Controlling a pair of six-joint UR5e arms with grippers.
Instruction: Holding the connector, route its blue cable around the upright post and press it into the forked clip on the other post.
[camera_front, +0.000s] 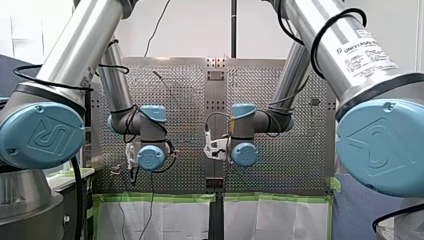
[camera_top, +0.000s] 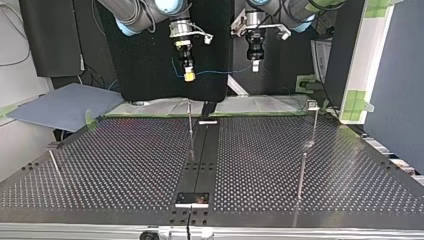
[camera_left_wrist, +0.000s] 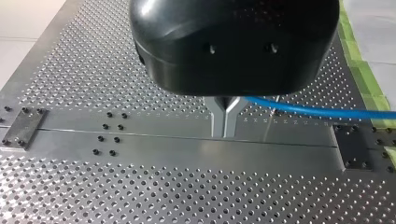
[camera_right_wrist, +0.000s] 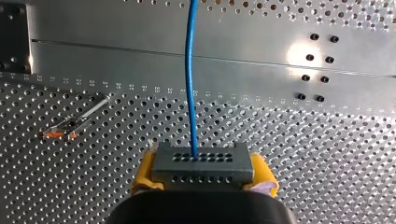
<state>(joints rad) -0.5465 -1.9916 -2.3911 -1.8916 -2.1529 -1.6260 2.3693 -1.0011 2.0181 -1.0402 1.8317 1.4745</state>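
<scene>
I judge only the grasp done. My right end effector (camera_right_wrist: 203, 173) has its yellow pads (camera_right_wrist: 264, 171) clamped on the grey connector (camera_right_wrist: 201, 163), and the blue cable (camera_right_wrist: 189, 79) runs straight out ahead of it. My left end effector (camera_left_wrist: 227, 119) has its metal fingers pressed together, seemingly pinching the cable, which trails off to one side. Both hang well above the tabletop (camera_top: 125, 165). One upright post (camera_top: 190, 120) stands below my right end effector and another post (camera_top: 313, 122) below and beside my left. I cannot make out the fork. Routing and pressing remain.
</scene>
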